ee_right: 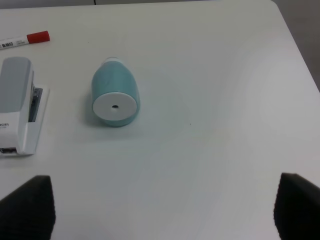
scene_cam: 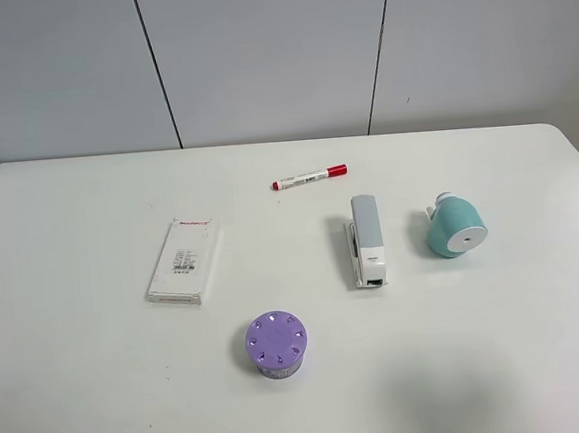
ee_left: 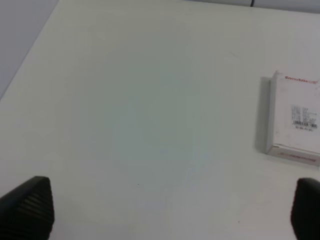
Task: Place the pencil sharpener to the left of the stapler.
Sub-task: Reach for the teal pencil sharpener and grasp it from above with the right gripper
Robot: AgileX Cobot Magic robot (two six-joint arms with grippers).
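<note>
The teal-green pencil sharpener [scene_cam: 455, 226] lies on its side on the white table, its flat white face toward the front, just right of the grey-white stapler [scene_cam: 368, 240]. In the right wrist view the sharpener [ee_right: 115, 97] lies ahead of my right gripper [ee_right: 162, 210], whose dark fingertips [ee_right: 27, 205] stand far apart; the stapler [ee_right: 17, 110] is beside the sharpener. My left gripper [ee_left: 170, 210] is also open, with only bare table between its fingertips [ee_left: 27, 205]. Neither arm shows in the exterior view.
A red-capped white marker [scene_cam: 310, 178] lies behind the stapler. A flat white box [scene_cam: 185, 261] lies at mid-left and shows in the left wrist view [ee_left: 295, 117]. A purple round cylinder with holes [scene_cam: 276, 344] stands near the front.
</note>
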